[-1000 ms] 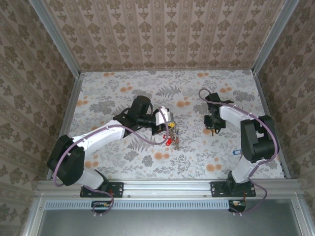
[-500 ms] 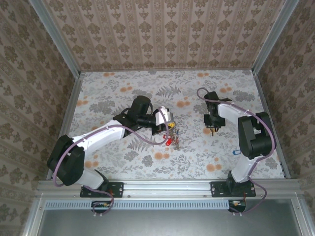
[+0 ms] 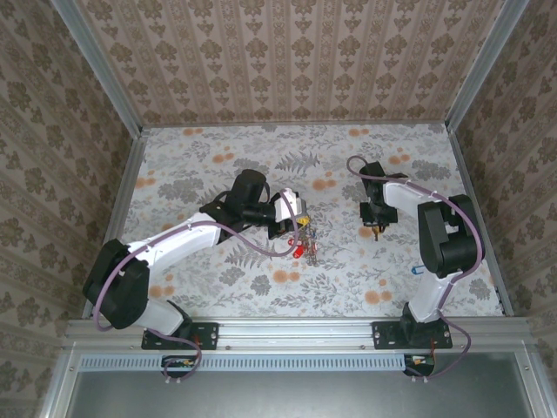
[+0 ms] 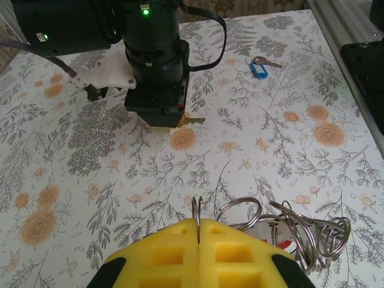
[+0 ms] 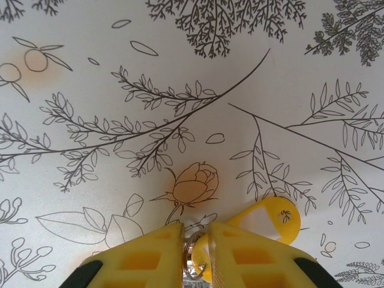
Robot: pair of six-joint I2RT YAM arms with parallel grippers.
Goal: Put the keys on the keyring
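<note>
My left gripper (image 4: pixel 198 231) is shut on the thin wire of the keyring (image 4: pixel 197 211), and more silver loops (image 4: pixel 303 234) with a red tag hang to its right. In the top view it (image 3: pixel 300 228) holds the keyring (image 3: pixel 305 246) above the table's middle. My right gripper (image 5: pixel 196 240) points down at the table with its jaws drawn in on the small ring (image 5: pixel 193 255) and yellow tag (image 5: pixel 273 219) of one key. The left wrist view shows that key's blade (image 4: pixel 195 120) poking out from under the right gripper (image 4: pixel 157 117). The blue-tagged key (image 4: pixel 260 68) lies flat, apart.
The floral tablecloth (image 3: pixel 218 165) covers the table, which has patterned walls on three sides. The blue-tagged key (image 3: pixel 419 268) lies near the right arm's base. A metal rail (image 4: pixel 345 36) runs along the table's edge.
The right gripper's jaws have narrowed around the yellow-tagged key's ring, and the right arm's elbow has shifted slightly left. The left arm and keyring have not moved.
</note>
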